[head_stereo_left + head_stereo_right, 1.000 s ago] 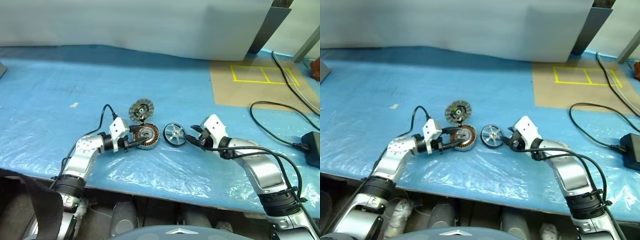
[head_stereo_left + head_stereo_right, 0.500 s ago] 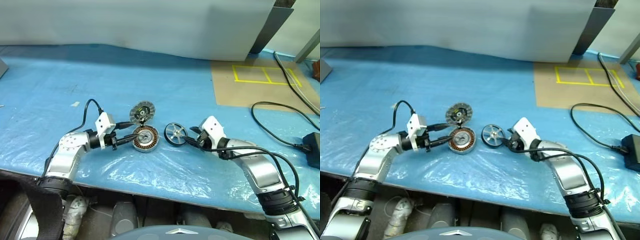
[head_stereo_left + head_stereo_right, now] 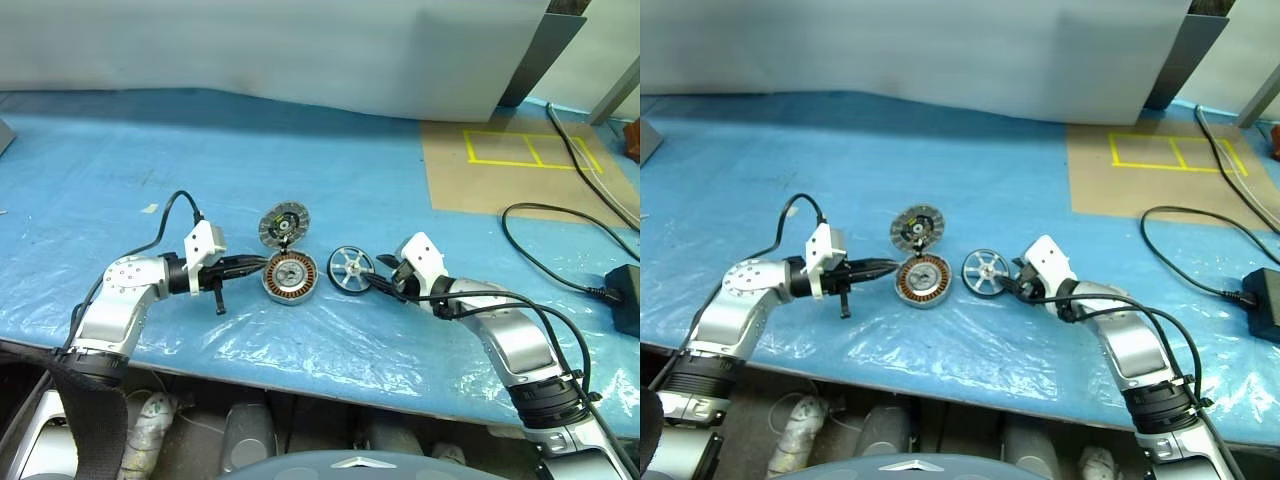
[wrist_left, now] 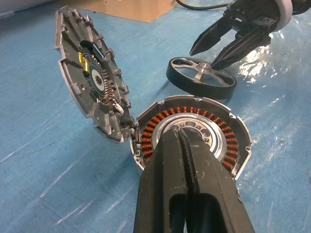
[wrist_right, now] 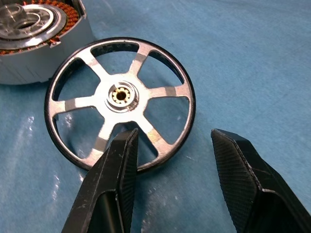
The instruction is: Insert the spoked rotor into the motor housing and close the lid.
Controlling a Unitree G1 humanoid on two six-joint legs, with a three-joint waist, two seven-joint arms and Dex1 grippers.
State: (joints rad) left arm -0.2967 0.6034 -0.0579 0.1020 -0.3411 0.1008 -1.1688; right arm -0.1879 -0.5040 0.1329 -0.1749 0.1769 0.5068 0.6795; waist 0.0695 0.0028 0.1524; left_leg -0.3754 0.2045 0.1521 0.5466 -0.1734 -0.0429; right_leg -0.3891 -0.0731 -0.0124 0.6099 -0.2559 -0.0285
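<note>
The motor housing lies flat on the blue sheet with its copper windings facing up. Its lid stands tilted at the housing's far edge, ribbed inside showing. The spoked rotor lies flat just right of the housing. My left gripper is shut and empty, its tips just left of the housing and pointing at it. In the left wrist view the housing shows past the left gripper. My right gripper is open, one finger over the rotor's near rim and the other outside it.
A black cable and a black power adapter lie at the right. A brown board with a yellow tape outline sits at the back right. The table's front edge runs close below both arms.
My left gripper let go of the housing's rim, drew back to the left and shut. The housing now lies flat. The right gripper stayed by the rotor.
</note>
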